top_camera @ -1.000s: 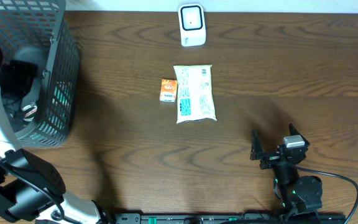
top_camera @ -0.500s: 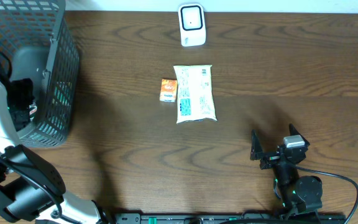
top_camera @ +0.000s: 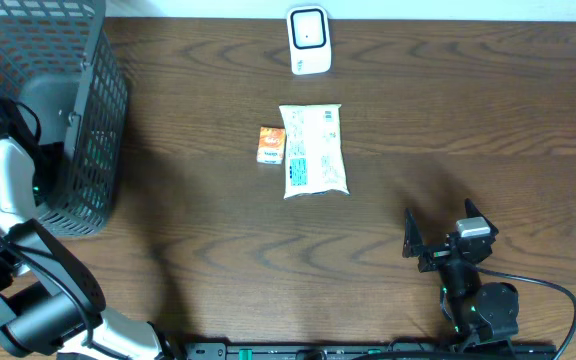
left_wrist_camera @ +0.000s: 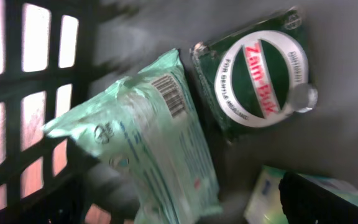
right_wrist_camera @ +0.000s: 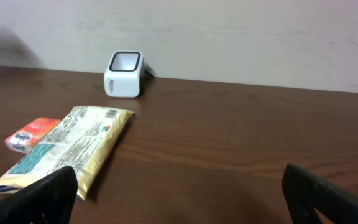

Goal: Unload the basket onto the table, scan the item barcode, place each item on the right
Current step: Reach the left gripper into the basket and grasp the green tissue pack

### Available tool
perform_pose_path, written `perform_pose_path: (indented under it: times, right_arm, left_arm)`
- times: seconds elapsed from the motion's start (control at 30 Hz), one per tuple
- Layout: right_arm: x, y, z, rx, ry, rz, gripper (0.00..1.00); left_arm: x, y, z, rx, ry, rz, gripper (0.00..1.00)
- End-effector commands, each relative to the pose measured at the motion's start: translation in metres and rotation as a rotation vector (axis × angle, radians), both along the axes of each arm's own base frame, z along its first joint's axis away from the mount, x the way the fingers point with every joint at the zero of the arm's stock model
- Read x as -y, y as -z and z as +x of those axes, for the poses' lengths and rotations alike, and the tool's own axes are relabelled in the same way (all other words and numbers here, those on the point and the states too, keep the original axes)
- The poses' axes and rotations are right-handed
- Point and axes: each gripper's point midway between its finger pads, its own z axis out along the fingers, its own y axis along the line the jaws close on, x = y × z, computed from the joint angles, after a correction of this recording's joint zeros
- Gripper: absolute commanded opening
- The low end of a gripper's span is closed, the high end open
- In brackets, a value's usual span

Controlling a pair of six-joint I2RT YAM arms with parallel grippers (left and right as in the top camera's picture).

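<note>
My left gripper (left_wrist_camera: 210, 208) is down inside the black mesh basket (top_camera: 93, 150), open, with nothing between its blurred dark fingers (left_wrist_camera: 331, 199). Just beyond it lies a mint-green packet (left_wrist_camera: 148, 149) with its barcode (left_wrist_camera: 168, 94) facing up. Next to that is a dark green box with a white ring label (left_wrist_camera: 260, 78). The white scanner (top_camera: 308, 40) stands at the table's far edge. My right gripper (top_camera: 446, 242) rests open near the front right, holding nothing. In the right wrist view, the scanner (right_wrist_camera: 124, 73) is far ahead on the left.
A yellow packet (top_camera: 313, 150) and a small orange box (top_camera: 271, 145) lie side by side mid-table, below the scanner. A pale green item (left_wrist_camera: 266, 196) lies at the basket bottom by my left gripper's right finger. The basket's mesh wall (left_wrist_camera: 36, 93) closes in on the left.
My left arm has shifted lower within the basket, its wrist swinging over the contents. The right arm and the items on the table have not moved.
</note>
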Motion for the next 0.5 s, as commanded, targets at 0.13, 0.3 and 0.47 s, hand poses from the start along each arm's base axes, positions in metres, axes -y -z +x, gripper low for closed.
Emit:
perform_pose_path:
  times: [0.13,0.3,0.47]
  right_arm:
    - [0.002,0.002,0.0,-0.003,0.004,-0.011,0.99]
    - [0.002,0.002,0.0,-0.003,0.004,-0.011,0.99]
    - [0.002,0.002,0.0,-0.003,0.004,-0.011,0.99]
  left_arm:
    - [0.004,0.035,-0.006,-0.007,0.022,-0.008,0.98]
    - [0.0,0.042,0.001,0.024,0.066,0.022,0.91]
    - [-0.001,0.043,0.002,0.028,0.078,0.028,0.78]
